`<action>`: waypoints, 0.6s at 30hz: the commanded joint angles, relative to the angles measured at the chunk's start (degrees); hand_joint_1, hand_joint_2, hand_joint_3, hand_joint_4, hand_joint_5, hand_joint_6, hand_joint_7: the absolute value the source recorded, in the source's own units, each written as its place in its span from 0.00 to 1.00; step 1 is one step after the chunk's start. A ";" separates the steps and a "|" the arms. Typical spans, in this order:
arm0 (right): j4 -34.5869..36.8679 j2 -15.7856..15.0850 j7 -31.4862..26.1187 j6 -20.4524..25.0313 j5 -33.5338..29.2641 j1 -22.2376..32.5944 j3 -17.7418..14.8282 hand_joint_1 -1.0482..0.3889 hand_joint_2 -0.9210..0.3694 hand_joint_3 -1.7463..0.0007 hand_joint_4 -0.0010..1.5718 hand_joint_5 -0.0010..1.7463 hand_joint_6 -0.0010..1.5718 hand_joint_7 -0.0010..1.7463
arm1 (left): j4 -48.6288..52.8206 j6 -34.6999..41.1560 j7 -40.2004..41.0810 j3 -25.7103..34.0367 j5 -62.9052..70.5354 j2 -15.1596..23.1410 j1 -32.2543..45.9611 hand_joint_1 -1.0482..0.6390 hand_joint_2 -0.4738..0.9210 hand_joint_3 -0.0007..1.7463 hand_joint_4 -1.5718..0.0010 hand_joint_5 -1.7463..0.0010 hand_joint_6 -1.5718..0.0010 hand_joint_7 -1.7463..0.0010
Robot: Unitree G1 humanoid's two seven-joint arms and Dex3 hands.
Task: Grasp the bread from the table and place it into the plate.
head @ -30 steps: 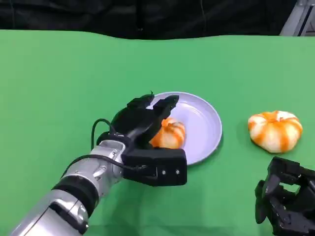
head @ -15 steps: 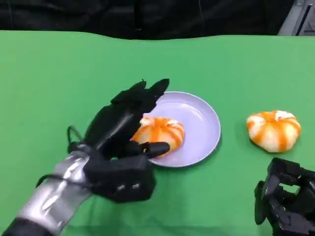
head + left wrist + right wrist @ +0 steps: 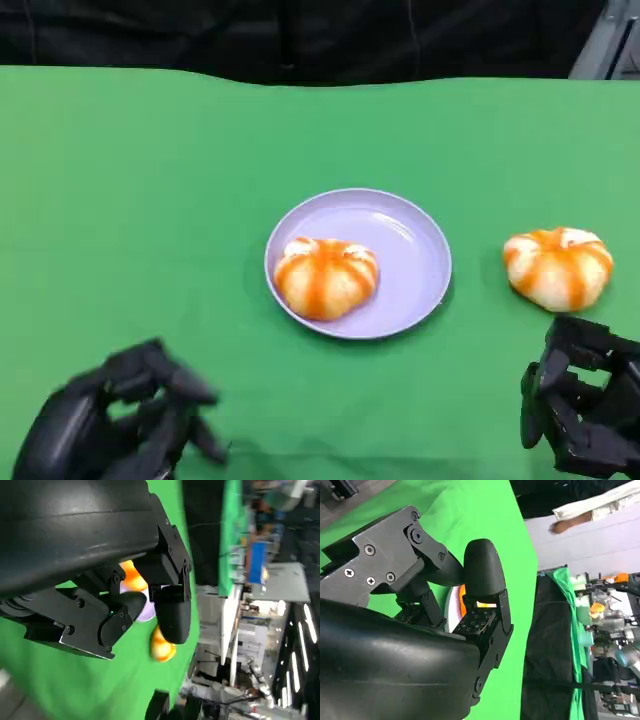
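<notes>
An orange-striped bread roll (image 3: 325, 277) lies on the left part of the lilac plate (image 3: 410, 262) at the table's middle. A second roll of the same kind (image 3: 558, 267) sits on the green cloth to the plate's right. My left hand (image 3: 120, 425) is low at the near left corner, blurred, well apart from the plate, with nothing in it. My right hand (image 3: 580, 410) rests at the near right, just in front of the second roll, fingers loosely bent and holding nothing. In the left wrist view my left hand (image 3: 100, 580) has a roll (image 3: 162, 649) showing beyond its fingers.
The green cloth (image 3: 150, 200) covers the whole table. A dark backdrop runs along the far edge. In the right wrist view a person's sleeve (image 3: 600, 502) and cluttered benches show beyond the table.
My left hand has let go of the roll on the plate and drawn back to the near left corner. The roll stays on the plate. The right hand has not moved.
</notes>
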 commanded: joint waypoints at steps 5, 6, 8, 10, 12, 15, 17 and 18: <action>2.58 -1.92 1.38 -0.30 0.79 -1.40 -1.83 0.64 0.34 0.31 0.56 0.99 0.55 0.84 | 10.31 0.35 -8.80 5.75 -3.23 -3.04 -2.74 0.61 0.78 0.69 0.47 0.00 0.57 0.01; 2.67 -2.09 1.52 -0.27 0.84 -1.44 -1.94 0.64 0.34 0.31 0.56 0.99 0.55 0.83 | 11.16 -0.24 -8.76 6.27 -2.90 -3.94 -3.61 0.61 0.78 0.69 0.47 0.00 0.56 0.01; 2.65 -2.38 1.84 -0.09 0.94 -1.47 -2.10 0.64 0.33 0.31 0.56 0.98 0.54 0.84 | 12.44 -1.46 -8.60 7.14 -1.96 -5.64 -4.75 0.59 0.79 0.66 0.47 0.00 0.55 0.02; 1.68 -2.48 1.56 0.97 1.20 -1.17 -2.17 0.64 0.33 0.31 0.56 0.99 0.54 0.84 | 13.28 -2.70 -8.21 7.52 -0.33 -7.08 -5.41 0.58 0.80 0.64 0.46 0.00 0.55 0.01; 1.13 -2.52 1.64 1.45 1.42 -0.99 -2.17 0.64 0.34 0.30 0.56 0.99 0.53 0.86 | 13.99 -3.19 -8.62 7.83 0.49 -8.02 -5.81 0.59 0.80 0.63 0.45 0.00 0.55 0.00; 1.40 -2.37 2.00 1.32 1.66 -1.18 -2.29 0.64 0.35 0.30 0.56 1.00 0.53 0.86 | 14.17 -2.71 -8.97 8.01 1.32 -8.67 -6.07 0.59 0.80 0.63 0.45 0.00 0.55 0.00; 1.97 -2.29 2.32 0.77 1.70 -1.39 -2.35 0.65 0.34 0.30 0.56 0.99 0.54 0.85 | 14.25 -2.46 -9.04 8.14 1.72 -8.96 -6.21 0.60 0.80 0.63 0.45 0.00 0.55 0.00; 2.36 -2.21 2.62 0.40 1.84 -1.53 -2.42 0.64 0.34 0.30 0.56 0.99 0.54 0.84 | 14.35 -2.52 -9.09 8.16 1.99 -9.07 -6.31 0.60 0.81 0.62 0.45 0.00 0.55 0.00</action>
